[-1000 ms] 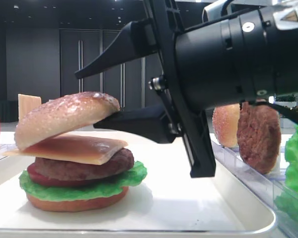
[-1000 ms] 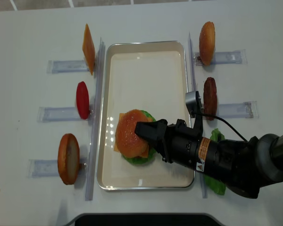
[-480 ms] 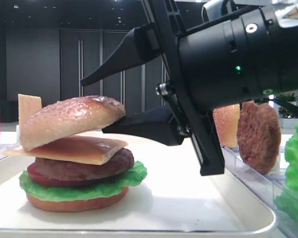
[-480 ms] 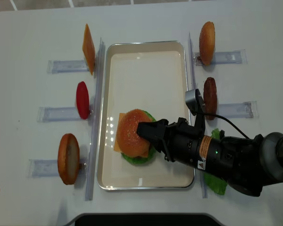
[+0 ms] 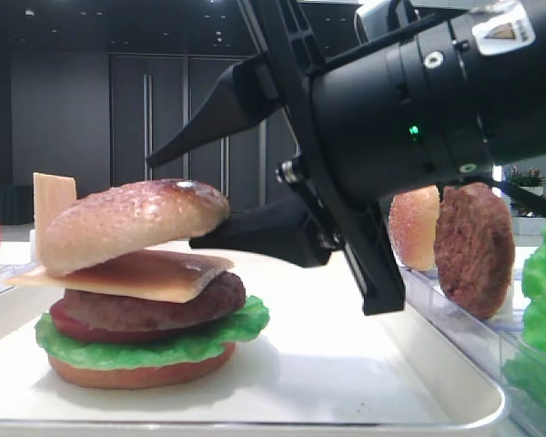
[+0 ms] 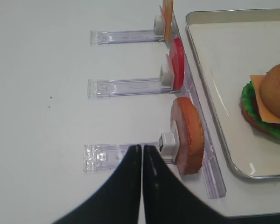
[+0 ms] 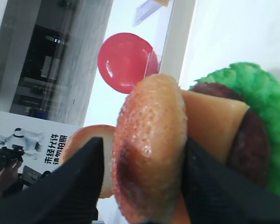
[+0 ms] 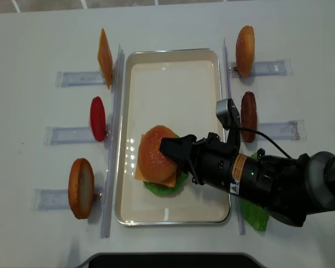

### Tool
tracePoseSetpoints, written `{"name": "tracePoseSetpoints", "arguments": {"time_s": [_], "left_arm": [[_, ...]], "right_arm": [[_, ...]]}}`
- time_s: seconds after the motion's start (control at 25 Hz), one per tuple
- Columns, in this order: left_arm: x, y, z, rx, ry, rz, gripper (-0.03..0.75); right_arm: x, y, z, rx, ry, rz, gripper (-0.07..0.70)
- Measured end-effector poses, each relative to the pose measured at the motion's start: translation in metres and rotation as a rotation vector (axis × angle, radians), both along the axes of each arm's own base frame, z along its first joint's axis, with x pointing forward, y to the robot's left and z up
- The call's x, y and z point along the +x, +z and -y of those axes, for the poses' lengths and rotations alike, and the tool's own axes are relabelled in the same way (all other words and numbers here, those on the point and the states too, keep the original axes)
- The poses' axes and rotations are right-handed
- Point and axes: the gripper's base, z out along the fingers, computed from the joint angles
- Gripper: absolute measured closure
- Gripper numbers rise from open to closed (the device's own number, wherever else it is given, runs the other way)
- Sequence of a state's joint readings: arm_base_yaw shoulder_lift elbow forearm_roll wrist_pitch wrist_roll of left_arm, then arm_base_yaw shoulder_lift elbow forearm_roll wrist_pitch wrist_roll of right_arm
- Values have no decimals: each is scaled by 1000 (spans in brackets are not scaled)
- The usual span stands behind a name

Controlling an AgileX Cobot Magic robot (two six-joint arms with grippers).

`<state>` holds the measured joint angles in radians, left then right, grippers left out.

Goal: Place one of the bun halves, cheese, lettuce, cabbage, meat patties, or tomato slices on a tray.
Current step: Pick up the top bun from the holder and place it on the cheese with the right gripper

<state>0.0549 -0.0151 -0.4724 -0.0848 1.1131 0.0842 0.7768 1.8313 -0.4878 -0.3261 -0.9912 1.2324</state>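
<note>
On the cream tray [image 8: 173, 84] stands a stack of flat bun base, lettuce [image 5: 164, 350], tomato slice, meat patty [image 5: 155, 305] and cheese [image 5: 136, 273]. A domed bun half [image 5: 127, 223] lies tilted on top. My right gripper [image 5: 173, 202] straddles its right edge, open. The lower finger sits under the bun and touches it, while the upper finger hangs clear above. In the right wrist view a gap shows between one finger and the bun half [image 7: 149, 149]. My left gripper [image 6: 142, 147] is shut and empty, over the table left of the tray.
Clear rack strips flank the tray. On the left stand a cheese slice [image 8: 105, 57], a tomato slice [image 8: 97, 118] and a bun half [image 8: 81, 188]. On the right stand another bun half [image 8: 245, 43], a patty [image 8: 248, 116] and lettuce [image 8: 254, 215], partly under my right arm.
My right gripper has shifted a little toward the tray's far end. The bun half's right edge has sunk slightly on the lower finger. The left gripper looks unchanged.
</note>
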Motion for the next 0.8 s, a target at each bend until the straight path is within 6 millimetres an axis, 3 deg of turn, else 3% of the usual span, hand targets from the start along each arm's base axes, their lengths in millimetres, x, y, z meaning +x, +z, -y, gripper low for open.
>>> {"name": "tracePoseSetpoints", "arguments": {"time_s": [0.28,0.8], "left_arm": [[0,0,0,0,0,0,722],[0,0,0,0,0,0,722]], "right_arm": [[0,-2,1,-44,-2,6,229],[0,0,2,-54,-6,4,225]]}}
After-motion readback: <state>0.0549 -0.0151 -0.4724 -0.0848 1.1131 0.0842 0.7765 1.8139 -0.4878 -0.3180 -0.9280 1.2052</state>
